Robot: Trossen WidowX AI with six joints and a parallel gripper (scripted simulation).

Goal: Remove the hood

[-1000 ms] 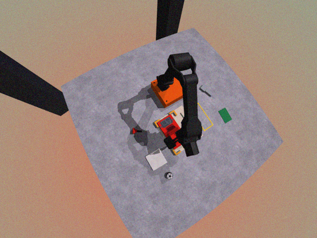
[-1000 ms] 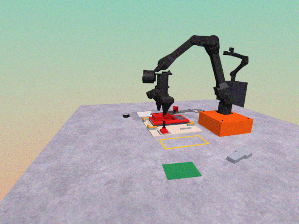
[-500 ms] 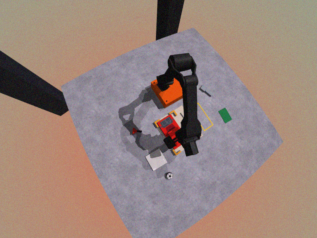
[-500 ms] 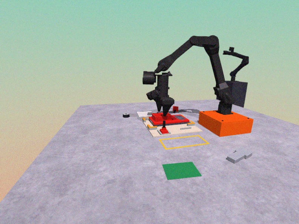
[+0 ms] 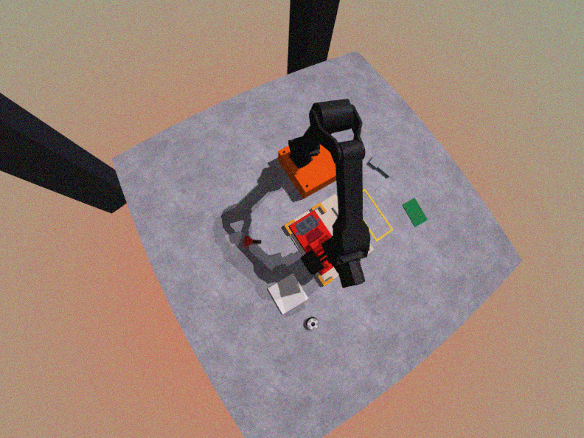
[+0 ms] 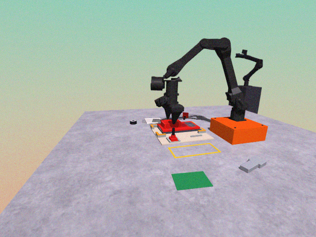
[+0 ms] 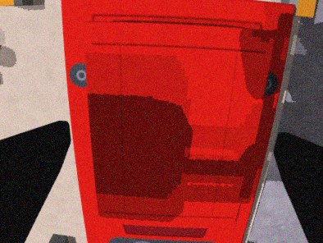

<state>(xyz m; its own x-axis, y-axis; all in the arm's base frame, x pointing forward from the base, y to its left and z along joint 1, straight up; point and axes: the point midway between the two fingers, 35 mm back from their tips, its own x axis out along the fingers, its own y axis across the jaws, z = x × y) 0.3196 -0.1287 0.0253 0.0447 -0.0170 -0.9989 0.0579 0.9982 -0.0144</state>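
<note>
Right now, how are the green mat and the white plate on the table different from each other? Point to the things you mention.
The green mat (image 5: 414, 212) (image 6: 192, 180) is green, while the white plate (image 5: 284, 303) (image 6: 148, 121) is white. The green mat lies beyond the yellow outline (image 5: 377, 214) (image 6: 194, 155), away from the toy car (image 5: 314, 230) (image 6: 166, 129) (image 7: 213, 90); the white plate lies on the car's other side. Both look flat and four-sided.
</note>
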